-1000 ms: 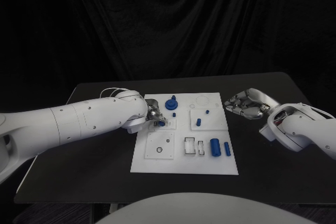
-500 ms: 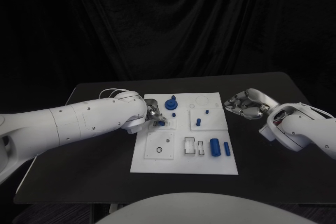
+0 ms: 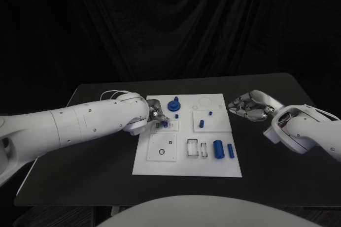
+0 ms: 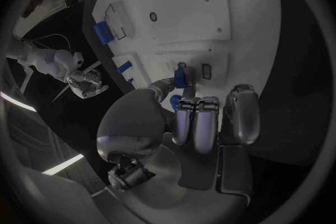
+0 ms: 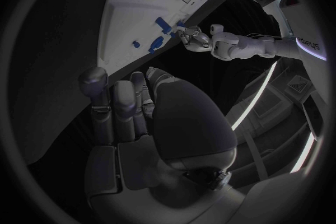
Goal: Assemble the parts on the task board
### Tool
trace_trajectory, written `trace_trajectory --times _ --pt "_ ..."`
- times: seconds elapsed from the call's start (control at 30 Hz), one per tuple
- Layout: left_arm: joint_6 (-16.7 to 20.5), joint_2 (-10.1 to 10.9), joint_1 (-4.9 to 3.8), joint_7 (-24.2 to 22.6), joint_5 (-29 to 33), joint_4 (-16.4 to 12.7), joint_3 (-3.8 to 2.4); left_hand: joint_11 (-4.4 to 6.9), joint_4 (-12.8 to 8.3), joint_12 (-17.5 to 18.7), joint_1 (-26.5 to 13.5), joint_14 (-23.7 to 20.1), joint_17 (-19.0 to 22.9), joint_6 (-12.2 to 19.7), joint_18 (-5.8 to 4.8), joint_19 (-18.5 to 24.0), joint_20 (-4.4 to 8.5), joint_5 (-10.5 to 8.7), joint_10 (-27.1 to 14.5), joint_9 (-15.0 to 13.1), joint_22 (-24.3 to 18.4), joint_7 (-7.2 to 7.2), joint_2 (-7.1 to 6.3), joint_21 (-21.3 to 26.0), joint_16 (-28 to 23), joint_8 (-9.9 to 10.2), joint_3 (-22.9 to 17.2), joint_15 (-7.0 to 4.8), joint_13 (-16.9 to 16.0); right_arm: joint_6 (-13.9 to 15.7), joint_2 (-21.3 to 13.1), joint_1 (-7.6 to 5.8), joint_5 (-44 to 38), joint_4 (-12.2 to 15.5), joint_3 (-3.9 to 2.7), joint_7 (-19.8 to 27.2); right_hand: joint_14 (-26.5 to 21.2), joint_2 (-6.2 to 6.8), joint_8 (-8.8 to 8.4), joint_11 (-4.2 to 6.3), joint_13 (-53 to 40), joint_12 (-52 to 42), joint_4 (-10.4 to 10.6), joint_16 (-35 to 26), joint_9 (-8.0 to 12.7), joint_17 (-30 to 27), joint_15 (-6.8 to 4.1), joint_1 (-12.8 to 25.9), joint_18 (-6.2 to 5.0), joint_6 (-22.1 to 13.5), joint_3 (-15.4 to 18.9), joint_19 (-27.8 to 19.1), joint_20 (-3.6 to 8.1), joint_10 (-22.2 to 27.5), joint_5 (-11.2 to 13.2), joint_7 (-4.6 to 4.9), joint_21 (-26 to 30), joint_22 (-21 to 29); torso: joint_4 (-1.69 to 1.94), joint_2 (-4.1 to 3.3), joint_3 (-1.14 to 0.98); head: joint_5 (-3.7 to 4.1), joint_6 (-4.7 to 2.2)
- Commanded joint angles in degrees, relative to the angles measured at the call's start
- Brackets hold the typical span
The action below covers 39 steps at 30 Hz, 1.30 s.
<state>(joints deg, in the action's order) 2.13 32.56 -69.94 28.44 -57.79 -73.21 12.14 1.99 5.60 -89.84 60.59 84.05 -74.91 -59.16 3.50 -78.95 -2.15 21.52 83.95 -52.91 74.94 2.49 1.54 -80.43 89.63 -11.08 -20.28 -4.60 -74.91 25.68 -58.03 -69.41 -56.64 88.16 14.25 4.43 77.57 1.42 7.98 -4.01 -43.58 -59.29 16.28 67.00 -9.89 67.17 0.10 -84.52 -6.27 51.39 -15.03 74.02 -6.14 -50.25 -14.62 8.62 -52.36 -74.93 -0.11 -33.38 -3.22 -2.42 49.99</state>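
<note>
The left hand (image 3: 157,118) pinched a small blue part (image 4: 180,75) between its fingers (image 4: 162,87) over a slot on the task board (image 3: 186,160), barely shifted from a second earlier, suggesting slow seating was under way. The right hand (image 3: 245,105) hovered beside the board over the bench (image 3: 92,178), fingers curled in on nothing, unmoved.

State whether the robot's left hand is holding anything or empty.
Holding: the left hand pinches a small blue part over the white task board.
</note>
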Motion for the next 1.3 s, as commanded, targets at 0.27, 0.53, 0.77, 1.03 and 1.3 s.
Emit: trace_trajectory --times 0.27,0.53,0.77,1.03,1.3 --pt "0.91 -0.11 0.17 -1.33 0.12 0.10 -0.05 -0.36 -0.07 -0.16 -0.38 5.95 -15.09 -0.33 0.51 0.47 0.11 -0.25 6.05 -0.06 0.57 -0.13 -0.25 0.36 0.37 0.14 -0.30 0.10 -15.09 -0.54 -0.09 0.17 -0.06 0.09 -0.03 -0.98 -0.42 0.21 -0.37 -0.08 0.15 0.39 -0.05 -0.28 0.07 -0.12 0.09 -0.53 -1.16 0.46 -0.30 -0.44 -0.12 0.23 -0.26 0.06 0.46 -2.10 -0.01 0.01 -0.03 -0.07 0.01" --pt "0.00 0.01 0.31 -0.84 0.12 0.02 -0.05 -0.37 -0.07 -0.16 -0.40 5.95 -15.09 -0.27 0.55 0.58 0.11 -0.30 6.05 -0.06 0.44 -0.11 -0.28 0.46 0.37 0.19 -0.32 0.10 -15.09 -0.74 -0.11 0.18 -0.06 0.04 -0.03 -1.14 -0.42 0.21 -0.37 -0.08 0.15 0.39 -0.05 -0.28 0.07 -0.12 0.09 -0.53 -1.16 0.46 -0.30 -0.44 -0.12 0.23 -0.26 0.06 0.46 -2.10 -0.01 0.01 -0.02 -0.15 0.01" --pt "-0.26 0.20 0.46 -0.71 0.12 -0.22 -0.05 -0.37 -0.07 -0.16 -0.40 5.95 -15.09 -0.27 0.55 0.58 0.11 -0.30 6.05 -0.06 0.44 -0.11 -0.28 0.46 0.37 0.19 -0.32 0.10 -15.09 -0.80 -0.07 0.20 -0.06 -0.01 -0.03 -1.15 -0.42 0.21 -0.37 -0.08 0.15 0.39 -0.05 -0.28 0.07 -0.12 0.09 -0.53 -1.16 0.46 -0.30 -0.44 -0.12 0.23 -0.26 0.06 0.46 -2.10 -0.01 0.01 -0.02 -0.17 0.01" --pt "0.05 0.30 0.66 -0.98 0.12 -0.06 -0.05 -0.38 -0.07 -0.16 -0.40 5.95 -15.09 -0.24 0.58 0.67 0.10 -0.35 6.05 -0.07 0.33 -0.09 -0.28 0.55 0.37 0.24 -0.35 0.11 -15.09 -0.82 -0.12 0.26 -0.06 -0.01 -0.03 -1.18 -0.42 0.21 -0.37 -0.08 0.15 0.39 -0.05 -0.28 0.07 -0.12 0.09 -0.53 -1.16 0.46 -0.30 -0.44 -0.12 0.23 -0.26 0.06 0.46 -2.10 -0.01 0.02 -0.02 -0.05 0.01" --pt "0.18 0.36 0.88 -1.12 0.12 -0.17 -0.05 -0.39 -0.08 -0.16 -0.41 5.95 -15.09 -0.19 0.59 0.71 0.10 -0.40 6.05 -0.07 0.28 -0.08 -0.29 0.60 0.37 0.29 -0.40 0.11 -15.09 -0.88 -0.14 0.39 -0.06 -0.04 -0.03 -1.19 -0.50 0.28 -0.44 -0.10 0.44 0.57 -0.02 -0.39 0.11 -0.22 0.11 -0.46 -1.17 0.42 -0.32 -0.48 -0.14 0.30 -0.25 0.08 0.61 -2.07 -0.02 0.01 -0.01 -0.23 0.01"
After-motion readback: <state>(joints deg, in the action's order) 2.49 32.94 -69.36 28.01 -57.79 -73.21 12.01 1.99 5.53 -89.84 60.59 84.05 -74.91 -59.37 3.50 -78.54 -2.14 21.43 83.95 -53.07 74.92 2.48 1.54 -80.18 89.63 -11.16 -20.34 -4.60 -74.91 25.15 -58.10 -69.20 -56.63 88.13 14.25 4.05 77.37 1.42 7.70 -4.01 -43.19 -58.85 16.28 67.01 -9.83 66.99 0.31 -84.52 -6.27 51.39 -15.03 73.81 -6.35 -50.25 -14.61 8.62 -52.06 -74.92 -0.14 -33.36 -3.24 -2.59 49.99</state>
